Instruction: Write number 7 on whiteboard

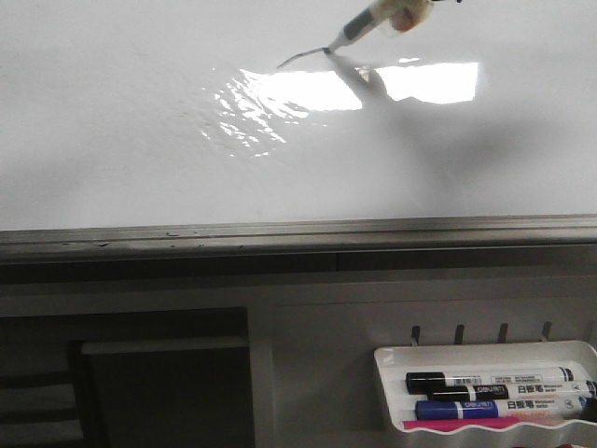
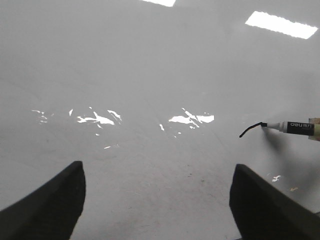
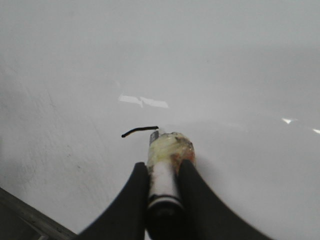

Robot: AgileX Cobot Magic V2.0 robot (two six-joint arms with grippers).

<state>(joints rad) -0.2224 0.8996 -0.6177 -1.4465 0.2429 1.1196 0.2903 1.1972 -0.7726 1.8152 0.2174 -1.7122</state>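
The whiteboard (image 1: 140,131) fills the upper front view, glossy white with a grey metal edge. A short black stroke (image 1: 300,58), the top of the number 7, lies on it near the top centre; no stem shows. It also shows in the left wrist view (image 2: 250,129) and the right wrist view (image 3: 139,130). My right gripper (image 3: 163,170) is shut on a taped marker pen (image 3: 165,165), whose tip (image 1: 328,48) touches the right end of the stroke. My left gripper (image 2: 157,200) is open and empty over bare board, left of the stroke.
A grey ledge (image 1: 298,235) runs below the whiteboard. A small white wavy-rimmed tray (image 1: 387,359) at the bottom right holds spare markers (image 1: 494,394), black and blue. A bright light reflection (image 1: 298,91) glares on the board.
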